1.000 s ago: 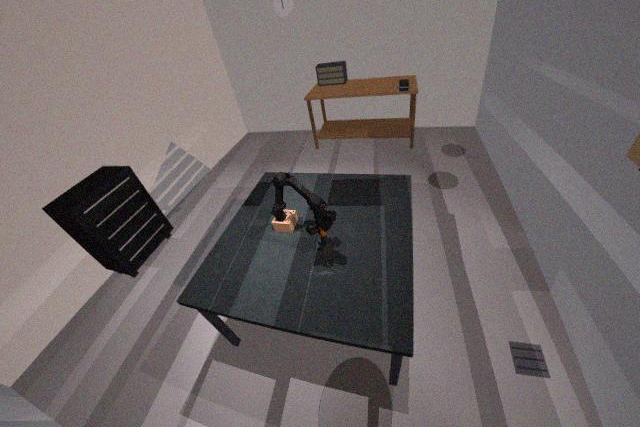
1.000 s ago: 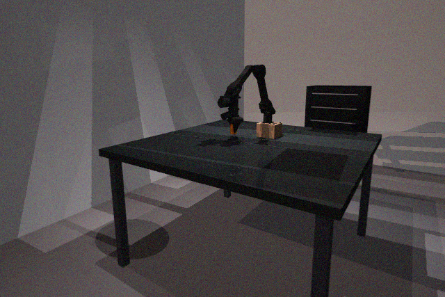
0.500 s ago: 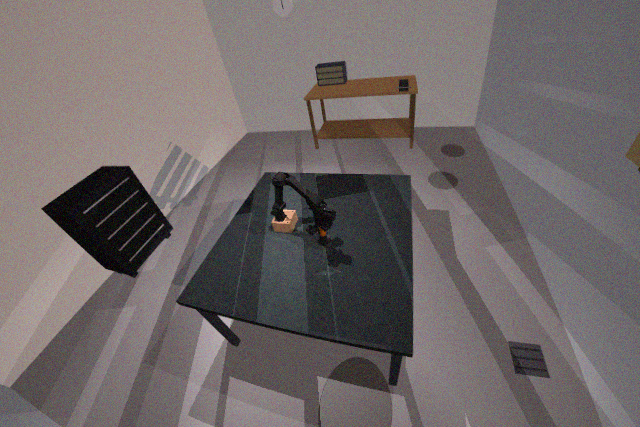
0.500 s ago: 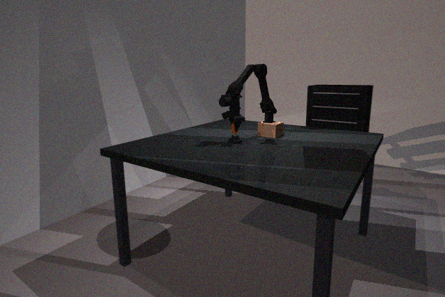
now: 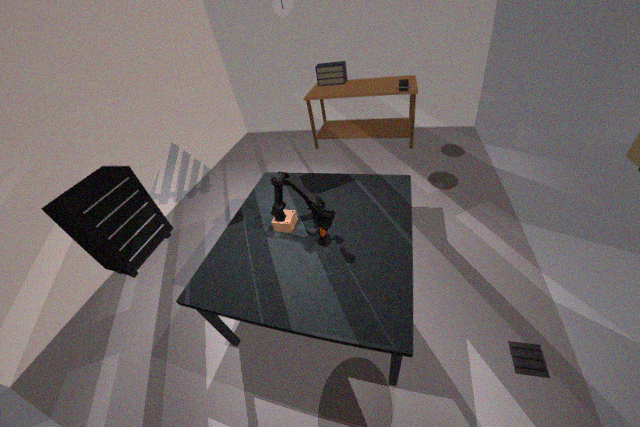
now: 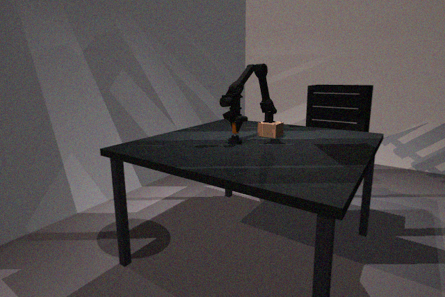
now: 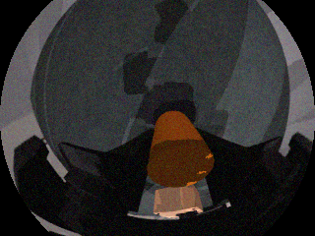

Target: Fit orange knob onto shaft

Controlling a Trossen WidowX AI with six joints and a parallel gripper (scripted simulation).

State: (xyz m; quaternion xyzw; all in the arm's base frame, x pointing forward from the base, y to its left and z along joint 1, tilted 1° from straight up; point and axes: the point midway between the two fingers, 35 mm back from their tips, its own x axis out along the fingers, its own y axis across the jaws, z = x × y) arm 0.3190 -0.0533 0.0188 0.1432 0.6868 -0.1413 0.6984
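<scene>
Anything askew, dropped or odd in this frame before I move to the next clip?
Nothing stands out. The pincer is shut on the orange knob, held upright just above the dark pedestal on the table. Shaft alignment is too small to judge.

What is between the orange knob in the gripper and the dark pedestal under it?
In the exterior view, only a small gap shows between the orange knob held in the gripper and the pedestal; the shaft is too small to tell.

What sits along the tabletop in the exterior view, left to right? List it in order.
Hand shut on the orange knob above a dark pedestal → tan block under the arm's base → black slatted chair behind the table.
</scene>
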